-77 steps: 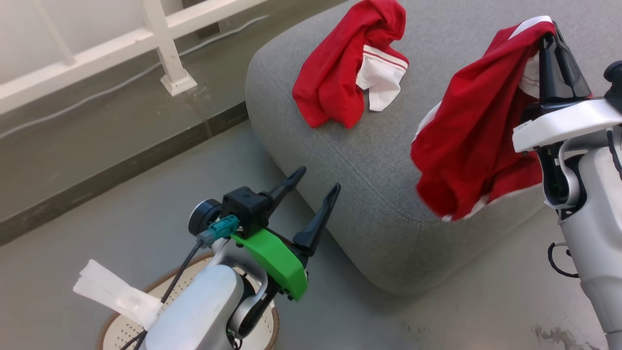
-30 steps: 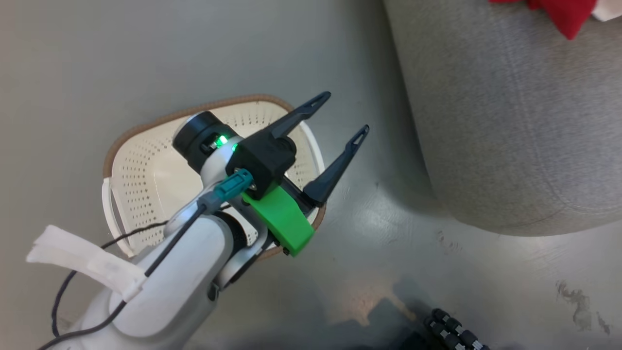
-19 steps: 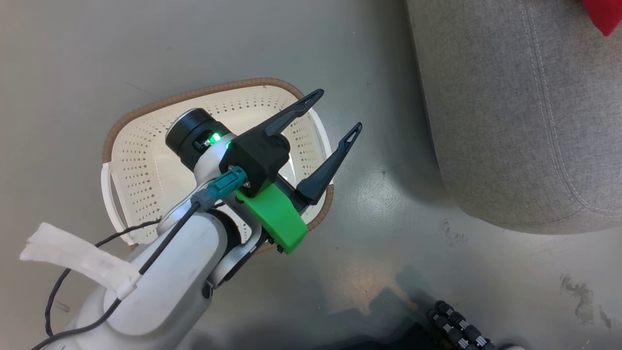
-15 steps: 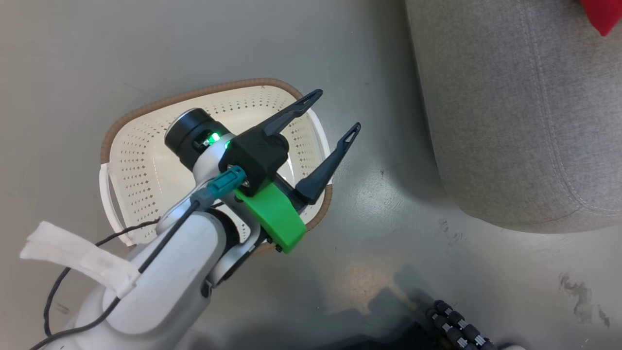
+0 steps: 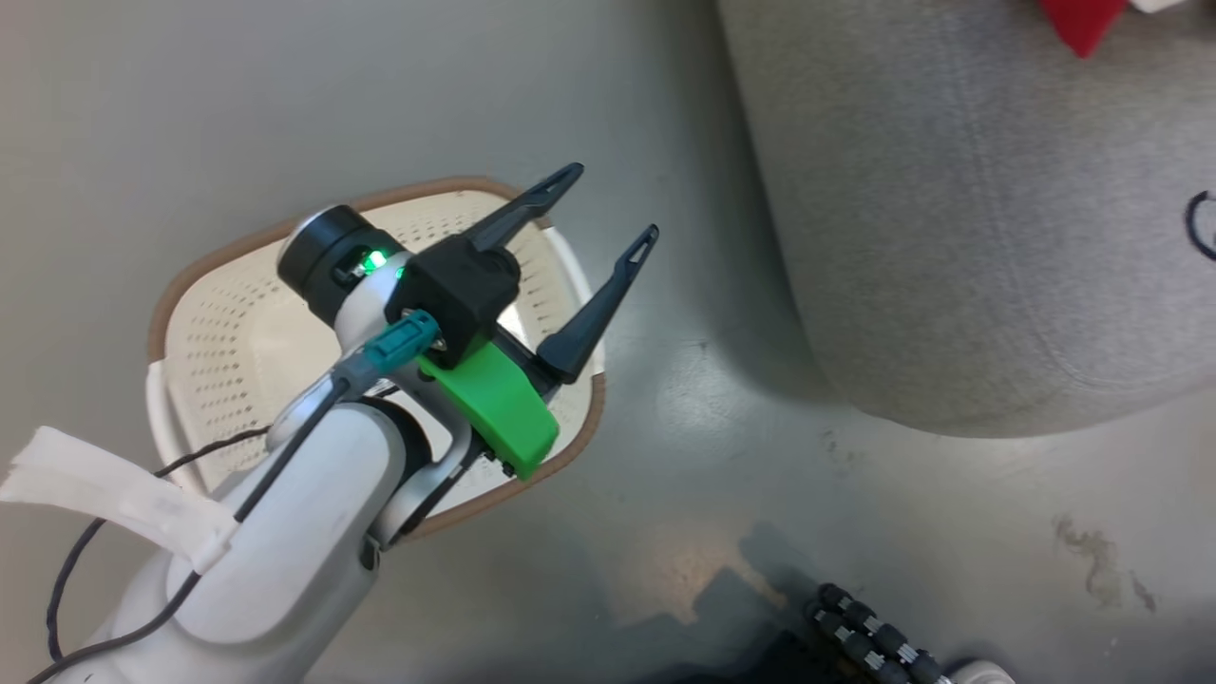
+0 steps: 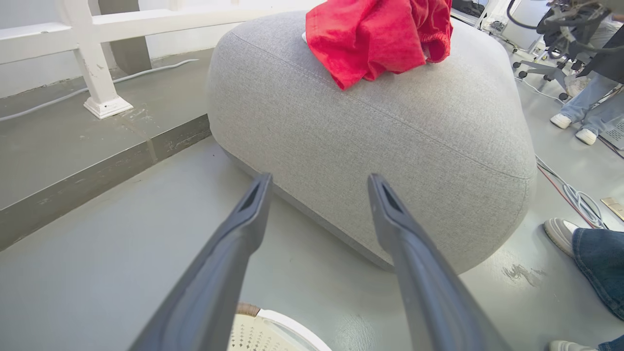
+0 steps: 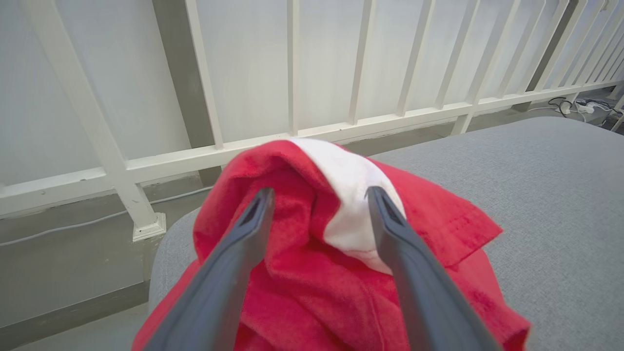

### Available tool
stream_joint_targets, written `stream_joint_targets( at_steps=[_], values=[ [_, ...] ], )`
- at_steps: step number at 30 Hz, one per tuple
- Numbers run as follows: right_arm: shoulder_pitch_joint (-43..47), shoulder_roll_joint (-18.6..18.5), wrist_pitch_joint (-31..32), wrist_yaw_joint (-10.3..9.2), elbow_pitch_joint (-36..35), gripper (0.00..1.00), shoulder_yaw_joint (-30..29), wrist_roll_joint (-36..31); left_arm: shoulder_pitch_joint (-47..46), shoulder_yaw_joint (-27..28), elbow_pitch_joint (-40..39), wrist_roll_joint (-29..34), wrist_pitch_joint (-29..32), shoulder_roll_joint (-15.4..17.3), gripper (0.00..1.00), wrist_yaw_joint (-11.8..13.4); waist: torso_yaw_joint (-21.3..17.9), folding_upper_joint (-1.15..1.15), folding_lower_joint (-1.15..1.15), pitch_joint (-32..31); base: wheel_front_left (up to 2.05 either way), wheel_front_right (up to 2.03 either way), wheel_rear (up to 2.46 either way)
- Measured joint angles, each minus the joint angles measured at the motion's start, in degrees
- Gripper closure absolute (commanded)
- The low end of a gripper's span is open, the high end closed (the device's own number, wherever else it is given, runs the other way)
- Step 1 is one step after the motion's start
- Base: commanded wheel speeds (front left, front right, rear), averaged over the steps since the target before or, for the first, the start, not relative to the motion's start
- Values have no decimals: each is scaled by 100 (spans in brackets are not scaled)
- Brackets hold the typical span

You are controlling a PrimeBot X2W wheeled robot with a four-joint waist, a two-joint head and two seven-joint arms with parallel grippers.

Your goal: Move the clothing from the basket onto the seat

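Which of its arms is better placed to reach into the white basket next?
Left, likely. The left gripper hangs open right over the basket, while the right gripper is off at the seat, open astride the red clothing.

The pale forearm (image 5: pixel 275 560) carries a black cable (image 5: pixel 290 449), teal plug (image 5: pixel 401 344), green bracket (image 5: pixel 489 407) and dark left tool (image 5: pixel 610 201).

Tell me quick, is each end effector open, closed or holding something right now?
Left end effector: open, empty, above the basket.
Right end effector: open, astride the clothing on the seat.
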Motion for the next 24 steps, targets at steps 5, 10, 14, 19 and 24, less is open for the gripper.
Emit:
stream_joint_targets(
  at_steps=[5,10,14,19,24],
  values=[
    [60,94,-83,159,12,0,94,-40,9,108,75,-31,-70,98,0,-5,-235,0,0,-133,0,0,0],
    [301,115,-132,249,25,0,167,-108,63,153,221,-110,-231,113,0,-7,-439,0,0,-364,0,0,0],
    [396,104,-134,300,24,0,227,-200,160,174,356,-168,-347,108,0,-24,-532,0,0,-551,0,0,0],
    [506,140,-142,414,-23,0,449,-399,280,339,563,-314,-550,85,0,-22,-632,0,-1,-916,0,0,0],
    [776,292,-142,500,-230,0,560,-471,433,531,778,-464,-768,24,0,45,-645,0,-1,-1311,0,0,0]
  ],
)
